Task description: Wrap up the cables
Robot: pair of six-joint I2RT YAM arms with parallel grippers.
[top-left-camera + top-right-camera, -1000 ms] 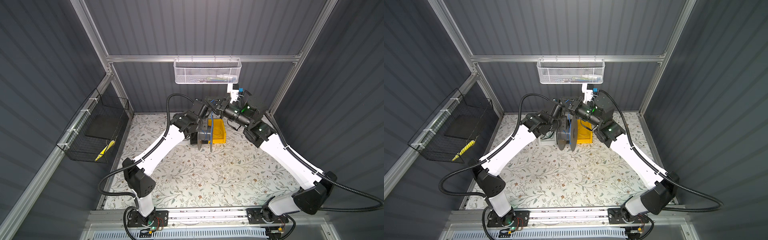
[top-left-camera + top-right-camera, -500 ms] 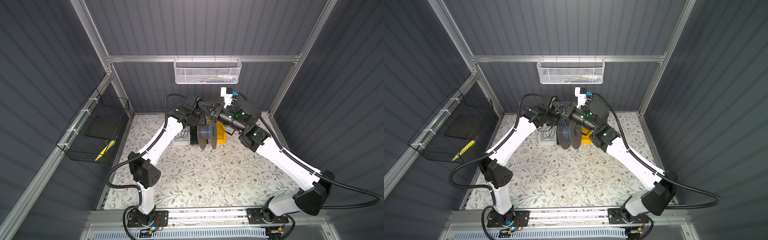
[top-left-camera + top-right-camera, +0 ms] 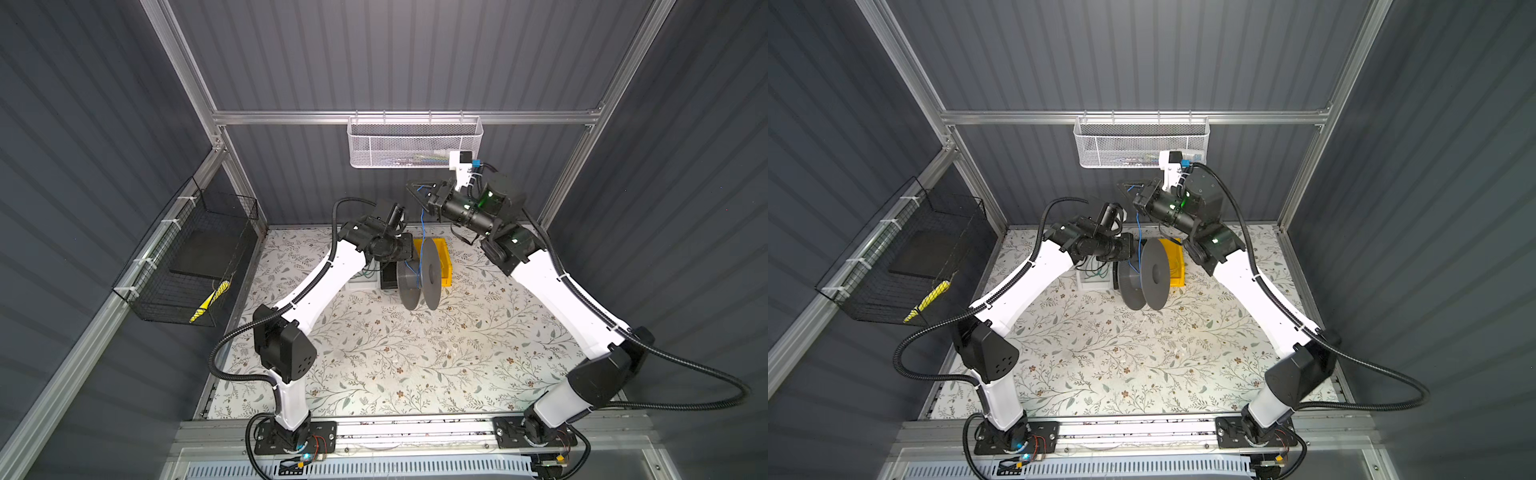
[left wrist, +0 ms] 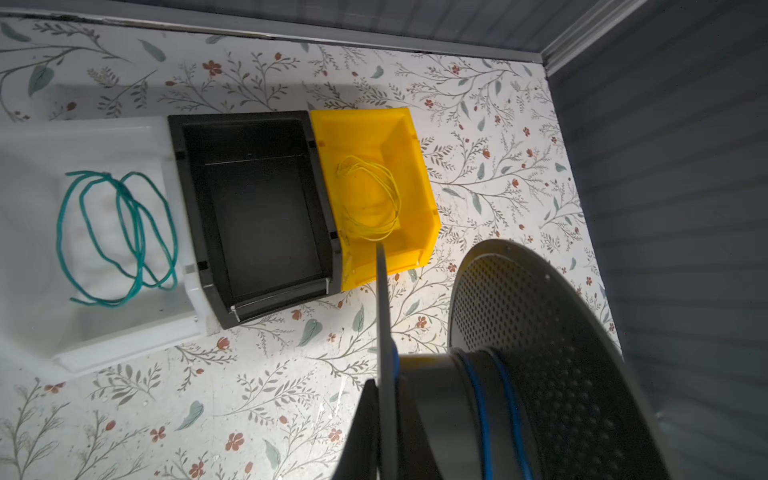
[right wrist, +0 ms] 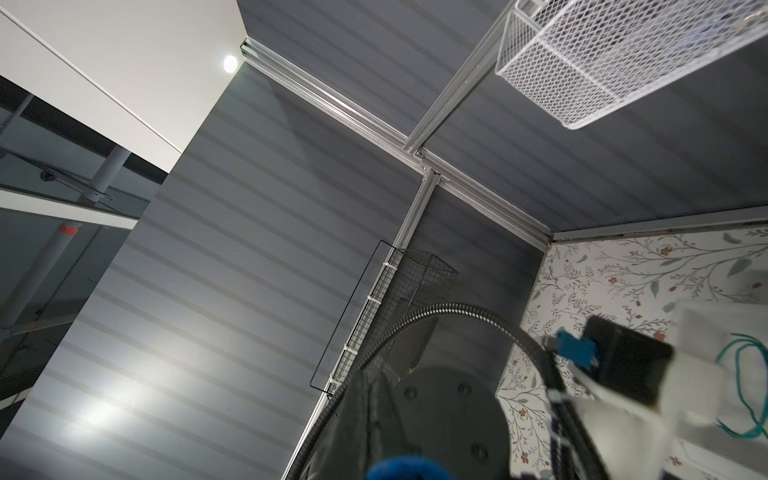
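Observation:
A grey spool hangs upright above the floral table near the back. My left gripper is shut on one thin flange of it, a finger on each side. A few turns of the blue cable lie round the hub. From there the cable runs straight up to my right gripper, which is raised above the spool and shut on it. In the right wrist view the closed fingers show, with a blurred blue patch just below them.
Behind the spool stand a white tray with a green wire coil, a black bin, and a yellow bin with a yellow wire coil. A white mesh basket hangs on the back wall, a black wire basket on the left wall.
My right gripper is still above the spool at about the same height, with the blue cable. The left arm has shifted its wrist while the spool stays in about the same place.

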